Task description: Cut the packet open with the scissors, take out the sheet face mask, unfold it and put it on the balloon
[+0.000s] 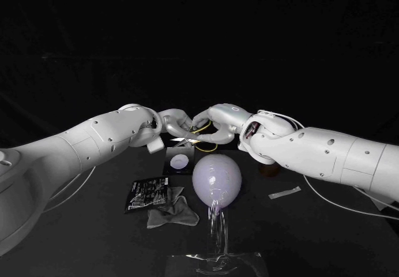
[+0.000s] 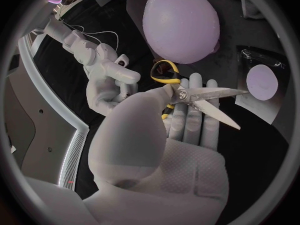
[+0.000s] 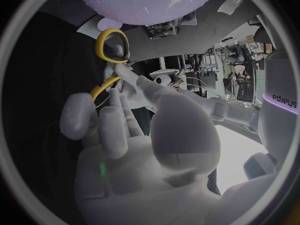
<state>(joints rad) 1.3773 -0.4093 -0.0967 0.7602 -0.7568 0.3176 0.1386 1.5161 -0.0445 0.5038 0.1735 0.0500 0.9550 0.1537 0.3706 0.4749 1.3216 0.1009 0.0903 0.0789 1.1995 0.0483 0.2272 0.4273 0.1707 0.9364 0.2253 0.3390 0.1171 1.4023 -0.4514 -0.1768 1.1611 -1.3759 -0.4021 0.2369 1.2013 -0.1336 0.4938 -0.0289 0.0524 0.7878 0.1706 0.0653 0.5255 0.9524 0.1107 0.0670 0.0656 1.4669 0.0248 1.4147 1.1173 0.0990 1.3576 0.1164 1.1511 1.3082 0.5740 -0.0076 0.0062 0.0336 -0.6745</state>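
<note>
Black table (image 1: 320, 234) bears packet (image 1: 148, 193), crumpled cloth (image 1: 172, 212), strip (image 1: 284, 193).

Scissors (image 2: 199, 93): bright polished metal blades; smooth yellow handle loops, plastic-looking. Balloon (image 1: 218, 176): smooth, glossy lilac skin. Packet (image 1: 148, 193): black glossy film. Grey cloth (image 1: 170, 212): matt, crumpled. Bench (image 1: 332, 231): matt black. Left robot hand (image 2: 159, 140) and right robot hand (image 3: 144, 145): matt silver, palms finely textured. Arm shells (image 1: 91, 138): smooth white plastic.
</note>
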